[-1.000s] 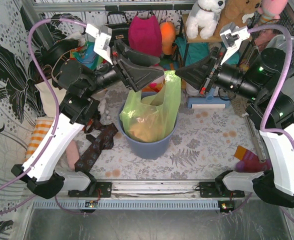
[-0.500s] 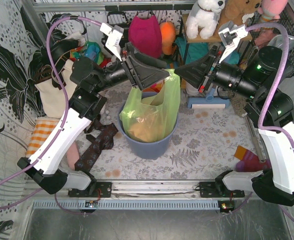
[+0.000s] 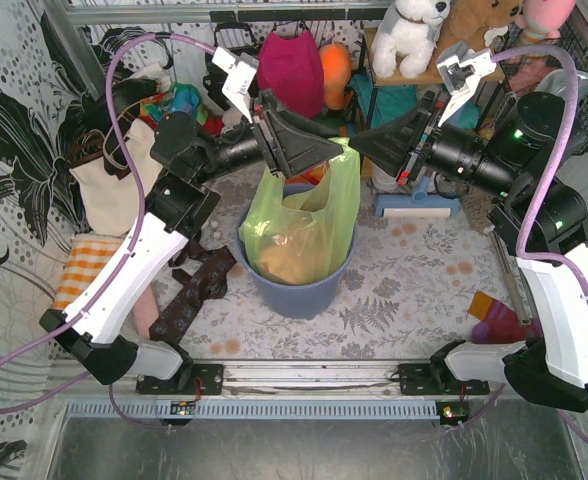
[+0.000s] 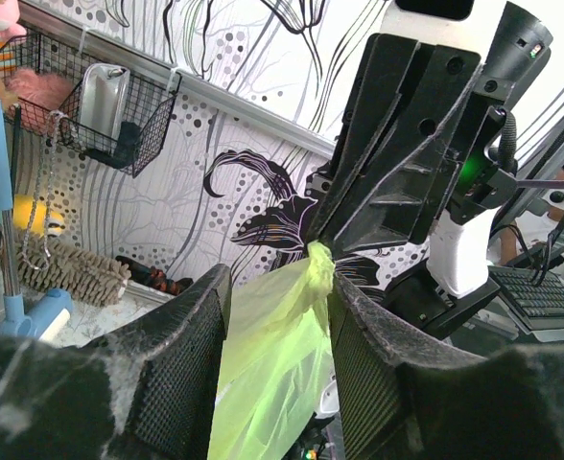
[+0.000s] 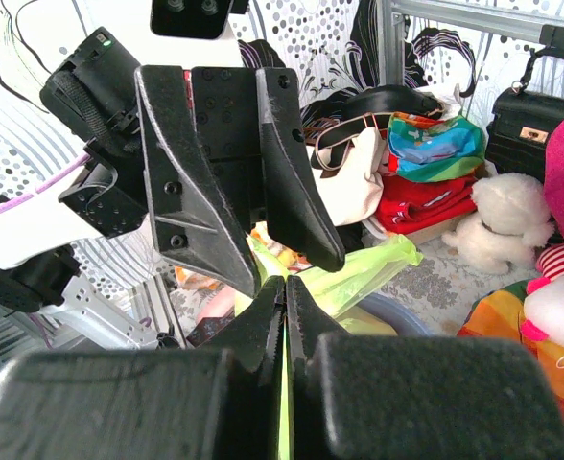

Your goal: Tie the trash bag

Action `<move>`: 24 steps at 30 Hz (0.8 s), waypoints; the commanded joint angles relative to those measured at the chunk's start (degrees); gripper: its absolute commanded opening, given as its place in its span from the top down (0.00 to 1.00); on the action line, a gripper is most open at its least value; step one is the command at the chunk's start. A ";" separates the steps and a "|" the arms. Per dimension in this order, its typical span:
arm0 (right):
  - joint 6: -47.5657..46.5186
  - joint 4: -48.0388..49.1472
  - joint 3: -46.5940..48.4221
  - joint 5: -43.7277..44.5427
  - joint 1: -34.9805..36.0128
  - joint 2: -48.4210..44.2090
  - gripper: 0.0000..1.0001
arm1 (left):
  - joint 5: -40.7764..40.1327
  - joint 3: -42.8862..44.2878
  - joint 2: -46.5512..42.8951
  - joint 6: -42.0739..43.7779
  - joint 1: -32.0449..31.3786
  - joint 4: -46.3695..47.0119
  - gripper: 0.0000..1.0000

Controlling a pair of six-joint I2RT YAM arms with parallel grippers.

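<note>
Grey fern-printed cloth covers the table, black-and-white floral panels wall it in, and plush toys crowd the top edge of the overhead view.

Just above that frame's centre the two grippers meet tip to tip. The right gripper, extended from the upper right, has its fingers pressed together. Its own wrist camera shows only a thin lime-green sliver squeezed in the slit between them, so it is pinching a raised corner of the trash bag.

The left gripper, extended from the upper left, has its fingers spread apart. In its wrist view a twisted strip of green film rises through the gap between the two pads to the right gripper's tip. Whether the film touches either pad cannot be told.

Below the pinch the bag hangs stretched. Its upper right corner is pulled into a peak and the rest sags in folds. The bag's body sits in the blue-grey round bin at the centre of the table, with crumpled orange-brown paper showing through the plastic.

A dark patterned cloth lies on the table just left of the bin. A white tote bag slumps near the left edge of the frame.
</note>
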 commanded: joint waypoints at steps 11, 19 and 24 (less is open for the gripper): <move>1.98 1.32 0.87 1.39 -0.04 -0.55 0.95 | 1.57 0.33 1.17 -1.80 -0.17 5.00 0.99; 2.48 -11.02 15.66 12.12 -0.08 10.44 0.60 | 4.30 -2.75 -1.01 -2.35 -0.16 8.80 1.00; 3.76 -12.73 23.02 10.07 -0.28 18.71 0.53 | 4.47 -5.29 -3.04 -1.85 -0.17 9.39 1.00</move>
